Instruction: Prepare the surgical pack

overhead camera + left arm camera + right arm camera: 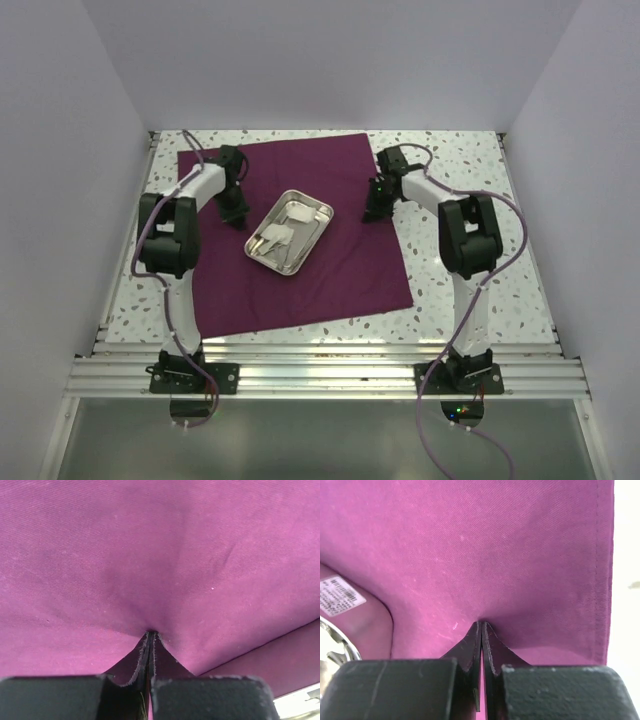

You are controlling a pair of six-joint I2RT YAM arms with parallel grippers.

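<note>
We saw the left gripper [150, 636] and right gripper [481, 626] each closed tight, pinching a pucker of the maroon cloth [300, 285] at the fingertips; the steel tray [316, 240] sat between them.

A plain deep maroon cloth [300, 295] covers a white worktop [520, 270] flecked with dark grey speckles, a shiny silver tray [270, 265] on it holds white pads [299, 212], and the left tool [235, 212] and right tool [372, 212] are both matt black.
</note>
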